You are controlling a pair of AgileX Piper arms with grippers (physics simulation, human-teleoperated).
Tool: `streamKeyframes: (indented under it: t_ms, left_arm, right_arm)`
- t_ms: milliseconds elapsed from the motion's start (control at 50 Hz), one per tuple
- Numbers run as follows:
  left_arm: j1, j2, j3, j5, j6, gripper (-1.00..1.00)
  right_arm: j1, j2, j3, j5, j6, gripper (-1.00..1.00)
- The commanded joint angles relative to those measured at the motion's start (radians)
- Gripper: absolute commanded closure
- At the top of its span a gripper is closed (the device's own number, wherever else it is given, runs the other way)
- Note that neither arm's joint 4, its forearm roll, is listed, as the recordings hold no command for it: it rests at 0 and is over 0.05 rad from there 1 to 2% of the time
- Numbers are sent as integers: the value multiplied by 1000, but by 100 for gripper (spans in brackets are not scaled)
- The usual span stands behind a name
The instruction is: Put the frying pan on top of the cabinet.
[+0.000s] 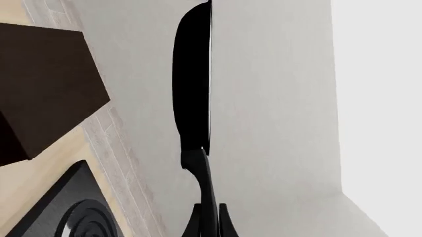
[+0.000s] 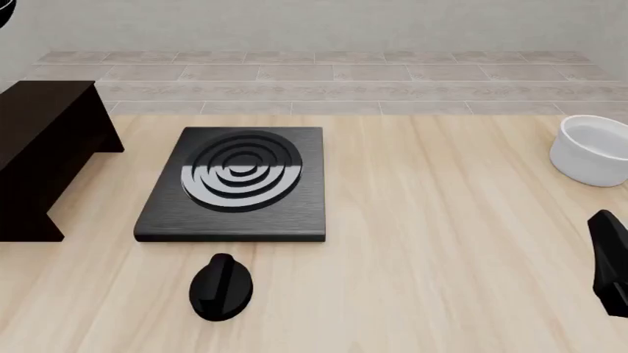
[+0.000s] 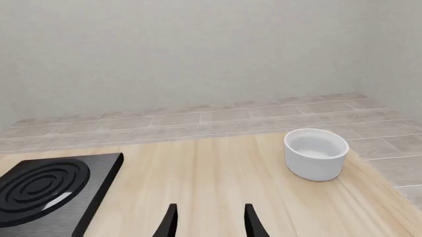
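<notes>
The frying pan hangs in the air, seen edge-on in the left wrist view as a tall black shape with its handle running down to my left gripper. That gripper is shut on the handle. The dark brown cabinet lies off to the side of the pan and below it. In the front view the cabinet stands at the table's left edge with its flat top bare. A black sliver in the top left corner may be the pan. My right gripper is open and holds nothing.
A black stove plate with concentric rings lies mid-table, and a small black knob sits in front of it. A white bowl stands at the far right, beyond the right arm. A tiled ledge and wall close off the back.
</notes>
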Motion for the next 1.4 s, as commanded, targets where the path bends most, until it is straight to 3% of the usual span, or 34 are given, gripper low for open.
streamKeyframes:
  t_ms: [20,520,1400]
  left_arm:
    - [9,-52,17,-6,-27,100]
    - [15,-112,71,17,-53,100]
    - [74,-5,127,-71,-88,100]
  right_arm:
    - [0,0,0,0,1,-100]
    - [2,0,0,1,3,-100]
    - [-3,0,0,1,9,-100]
